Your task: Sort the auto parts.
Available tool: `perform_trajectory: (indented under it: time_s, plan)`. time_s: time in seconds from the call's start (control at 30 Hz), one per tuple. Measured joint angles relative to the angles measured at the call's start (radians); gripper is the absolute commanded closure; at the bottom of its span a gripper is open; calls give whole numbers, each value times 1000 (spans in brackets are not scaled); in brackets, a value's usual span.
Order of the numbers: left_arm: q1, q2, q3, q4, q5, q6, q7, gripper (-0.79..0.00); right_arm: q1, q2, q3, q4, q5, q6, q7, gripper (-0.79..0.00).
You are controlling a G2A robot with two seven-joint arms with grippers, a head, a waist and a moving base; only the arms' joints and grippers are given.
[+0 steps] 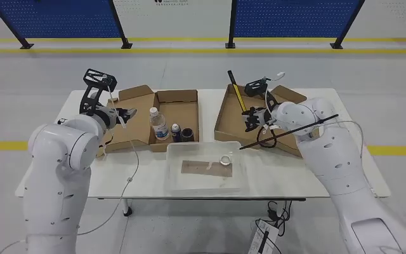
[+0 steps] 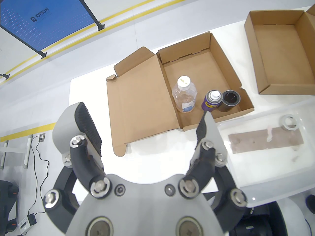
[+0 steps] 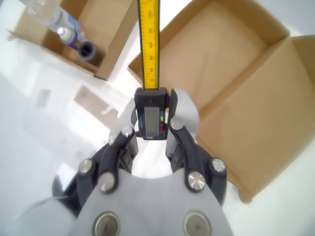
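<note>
Overhead, right gripper (image 3: pixel 152 104) clamped on caliper (image 3: pixel 149 37) above right box (image 3: pixel 221 50); left gripper (image 2: pixel 143 114) spread wide, hovering beside left box (image 2: pixel 196 69).

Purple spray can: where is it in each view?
Top view: purple spray can in the cardboard box, between clear bottle and black cylinder.
Left wrist view: purple spray can beyond the open fingers.
Right wrist view: purple spray can beyond the held caliper, against the clear bottle.
Shared landmark: the black cylinder.

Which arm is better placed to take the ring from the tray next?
Left, probably: the left pincer is open and empty near the tray holding the ring; the right pincer is shut on the caliper.
</note>
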Motion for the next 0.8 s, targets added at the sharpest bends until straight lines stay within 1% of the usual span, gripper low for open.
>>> perform_trajectory:
  time_s: [0.2,0.33,0.43,0.63,0.8]
  plan:
    - [0,0,0,0,0,0,0,-785,69,-21,-65,94,-37,79,-16,0]
    - [0,0,0,0,0,0,0,-785,123,-43,-118,200,-52,136,-41,0]
    - [0,0,0,0,0,0,0,-785,160,-61,-148,296,-31,157,-70,0]
    - [0,0,0,0,0,0,0,-785,219,-102,-185,485,62,201,-125,0]
    - [0,0,0,0,0,0,0,-785,254,-132,-220,589,86,245,-149,0]
